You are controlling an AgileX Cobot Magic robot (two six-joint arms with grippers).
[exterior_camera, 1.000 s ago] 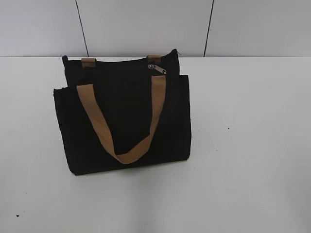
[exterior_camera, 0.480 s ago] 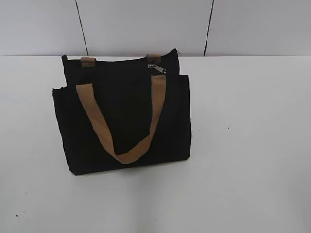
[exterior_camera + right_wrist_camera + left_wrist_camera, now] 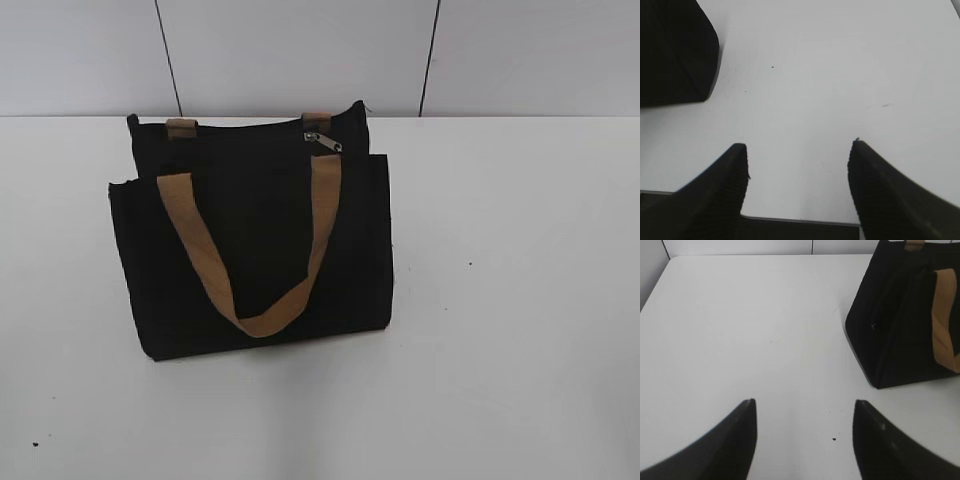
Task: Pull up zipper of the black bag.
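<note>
The black bag (image 3: 260, 250) stands upright on the white table, left of centre in the exterior view. Its tan strap handle (image 3: 250, 260) hangs down the front. The silver zipper (image 3: 322, 140) sits on the top edge near the right handle base. The bag also shows at the upper right of the left wrist view (image 3: 905, 325) and at the upper left of the right wrist view (image 3: 675, 55). My left gripper (image 3: 804, 405) is open and empty over bare table, left of the bag. My right gripper (image 3: 799, 147) is open and empty near the table's front edge, right of the bag. Neither arm shows in the exterior view.
The white table (image 3: 500, 300) spreads around the bag. A grey panelled wall (image 3: 300, 50) stands right behind it. The table's front edge (image 3: 800, 220) lies under my right gripper. A small dark speck (image 3: 834, 439) lies on the table.
</note>
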